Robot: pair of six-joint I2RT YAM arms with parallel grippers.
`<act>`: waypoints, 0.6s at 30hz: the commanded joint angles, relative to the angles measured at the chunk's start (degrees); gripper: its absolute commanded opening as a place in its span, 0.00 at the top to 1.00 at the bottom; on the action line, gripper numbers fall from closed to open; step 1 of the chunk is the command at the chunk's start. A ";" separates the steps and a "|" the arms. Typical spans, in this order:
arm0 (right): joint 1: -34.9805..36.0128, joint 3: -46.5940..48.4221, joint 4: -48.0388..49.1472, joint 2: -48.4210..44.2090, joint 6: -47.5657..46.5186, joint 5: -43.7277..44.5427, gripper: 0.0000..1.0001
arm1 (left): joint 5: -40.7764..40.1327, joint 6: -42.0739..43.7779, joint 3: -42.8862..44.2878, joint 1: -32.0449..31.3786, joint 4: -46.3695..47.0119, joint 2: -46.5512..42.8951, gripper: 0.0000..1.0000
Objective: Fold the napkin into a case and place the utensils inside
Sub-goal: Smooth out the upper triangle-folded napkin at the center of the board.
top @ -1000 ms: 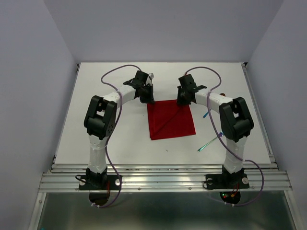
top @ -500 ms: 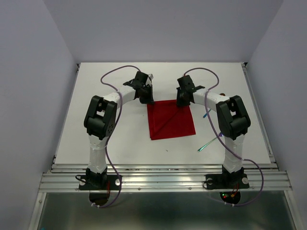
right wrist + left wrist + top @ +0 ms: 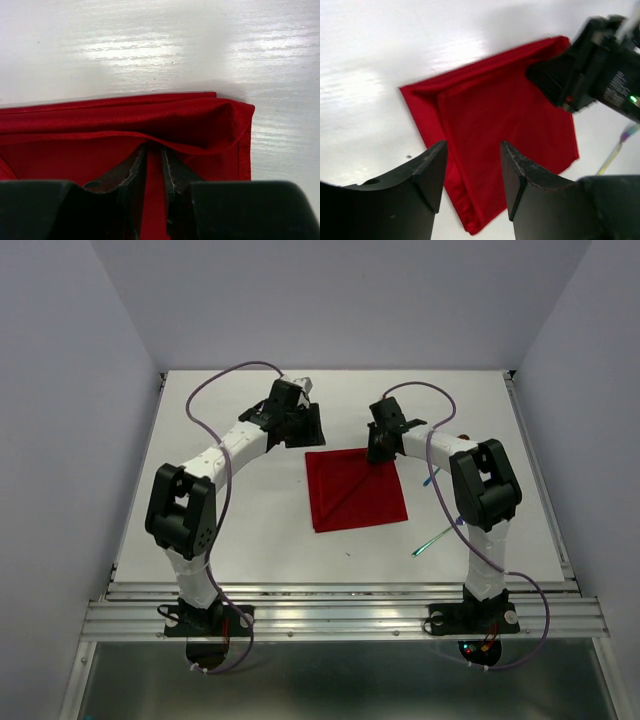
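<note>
White table (image 3: 250, 525); red napkin (image 3: 355, 495), utensils (image 3: 437, 537) beside it

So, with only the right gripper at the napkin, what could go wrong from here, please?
1. The right gripper is slightly open at a fold at the far corner of the napkin, while the left gripper hangs open, off the cloth. Any pull could drag the whole napkin or undo the fold.
2. The fork lies close beside the right arm; a sweep of that arm might knock it away.

Lab test cell: white table (image 3: 250, 530), blank walls (image 3: 60, 390), aluminium rail (image 3: 340, 615)
</note>
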 commanded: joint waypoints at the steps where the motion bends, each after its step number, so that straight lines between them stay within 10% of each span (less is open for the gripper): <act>1: 0.16 1.79 1.09 -0.22 0.08 -1.45 0.77 | 1.86 -3.22 -6.34 -3.99 2.13 -6.13 0.48; 5: 0.16 1.79 1.18 -0.49 0.26 -1.63 0.77 | 9.33 -7.26 -17.94 -6.46 10.91 -9.47 0.68; 18: 0.16 -0.49 1.09 -6.37 0.52 -1.54 0.76 | 5.04 -7.45 -25.52 -8.30 13.57 -6.40 0.72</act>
